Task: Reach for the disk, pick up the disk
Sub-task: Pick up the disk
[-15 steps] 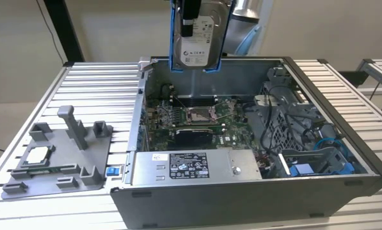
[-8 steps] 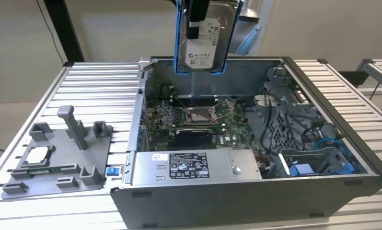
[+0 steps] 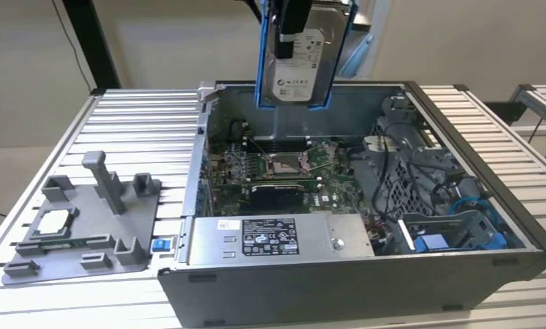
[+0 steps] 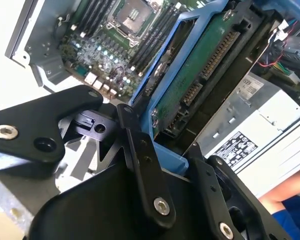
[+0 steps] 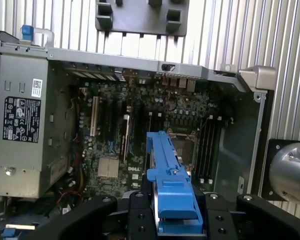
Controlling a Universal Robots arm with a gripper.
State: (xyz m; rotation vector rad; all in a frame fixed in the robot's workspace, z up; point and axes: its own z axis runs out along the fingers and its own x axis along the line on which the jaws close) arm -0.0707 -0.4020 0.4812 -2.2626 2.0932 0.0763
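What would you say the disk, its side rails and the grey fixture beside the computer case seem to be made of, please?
Disk: apparently metal, silvery sheen under a white label. Side rails: likely moulded plastic, uniformly bright blue. Grey fixture: probably matte plastic, possibly printed; uniformly dull grey blocky posts.

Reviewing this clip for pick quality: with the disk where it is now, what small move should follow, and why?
Probably a short, straight lift. In the exterior view the disk hangs upright in the gripper, above the open computer case. Its lower edge sits just over the case's rear wall, so a little more height before any sideways travel would likely keep the blue rails off the metal.
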